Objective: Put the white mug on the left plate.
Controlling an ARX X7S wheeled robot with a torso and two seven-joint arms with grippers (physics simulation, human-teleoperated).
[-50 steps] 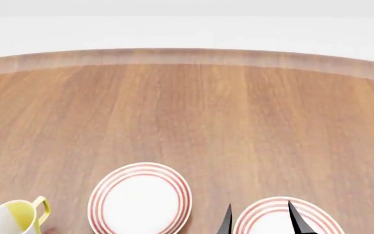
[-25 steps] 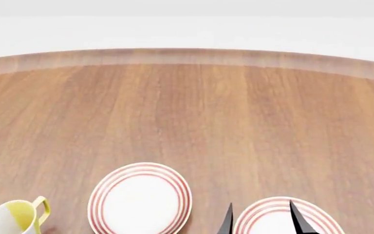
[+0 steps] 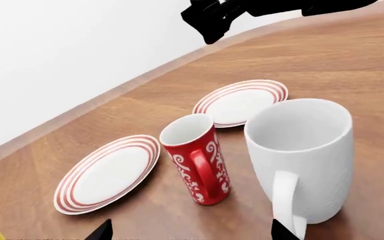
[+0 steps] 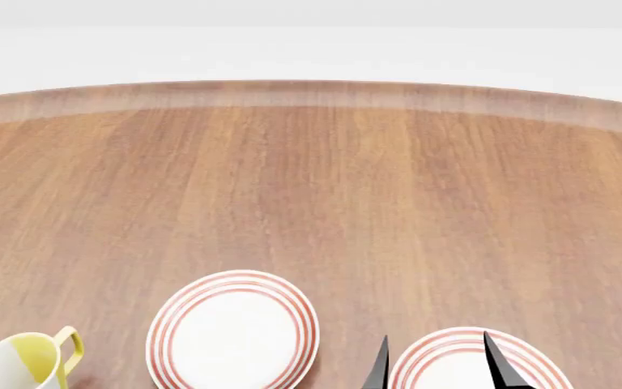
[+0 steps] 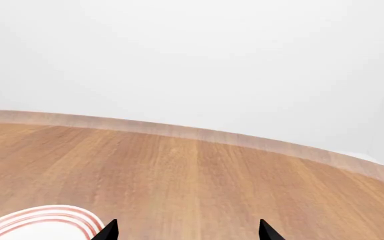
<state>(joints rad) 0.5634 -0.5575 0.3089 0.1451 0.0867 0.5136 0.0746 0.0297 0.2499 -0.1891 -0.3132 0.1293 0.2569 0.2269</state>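
The tall white mug [image 3: 305,160] stands upright on the wooden table, seen only in the left wrist view, handle towards the camera. My left gripper [image 3: 192,234] is open and empty just short of it, one fingertip [image 3: 282,232] by the handle. The left plate [image 3: 108,172] lies beyond the red mug; it also shows in the head view [image 4: 233,332], bare. My right gripper [image 4: 437,369] is open and empty above the right plate [image 4: 473,361]; its jaws [image 5: 188,231] show wide apart in the right wrist view.
A small red mug with white swirls [image 3: 195,165] stands between the white mug and the left plate. A white mug with yellow inside [image 4: 25,361] stands left of the left plate. The right plate [image 3: 241,101] lies farther off. A red-ringed plate edge [image 5: 38,222] shows in the right wrist view.
The right gripper's fingertips have drifted very slightly to the right in the head view. Nothing else has moved.
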